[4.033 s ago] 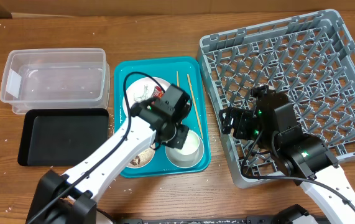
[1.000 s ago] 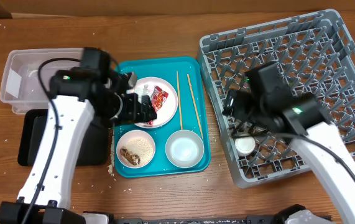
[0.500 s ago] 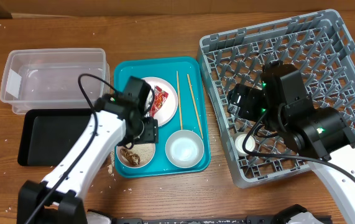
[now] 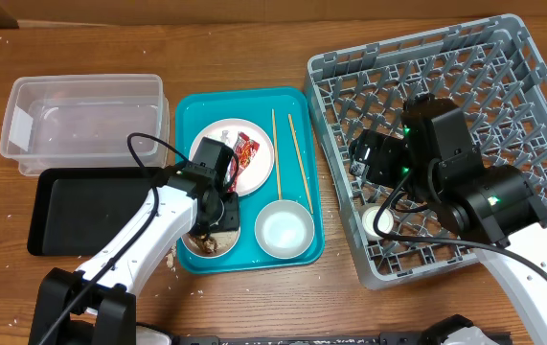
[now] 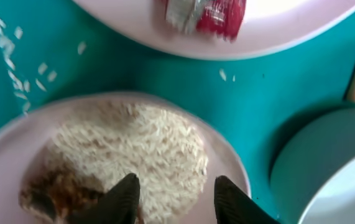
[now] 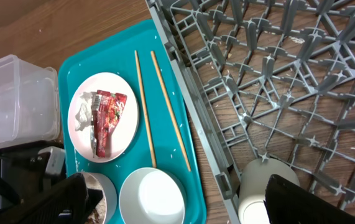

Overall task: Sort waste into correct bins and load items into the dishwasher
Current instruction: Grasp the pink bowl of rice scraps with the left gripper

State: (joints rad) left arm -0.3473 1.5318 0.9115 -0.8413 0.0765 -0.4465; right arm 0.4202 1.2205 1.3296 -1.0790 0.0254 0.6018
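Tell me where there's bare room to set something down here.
Free: the clear tub, the left half of the black tray, and the far rows of the dish rack. Crowded: the teal tray, packed with plate, dish, bowl, chopsticks and the left gripper; the rack's near-left corner holds the white cup.

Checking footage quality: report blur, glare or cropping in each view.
Left wrist: everything soft, the red wrapper smeared and cut by the top edge. Right wrist: rack crisp, own fingers dark and blurred. Overhead: sharp, evenly lit.
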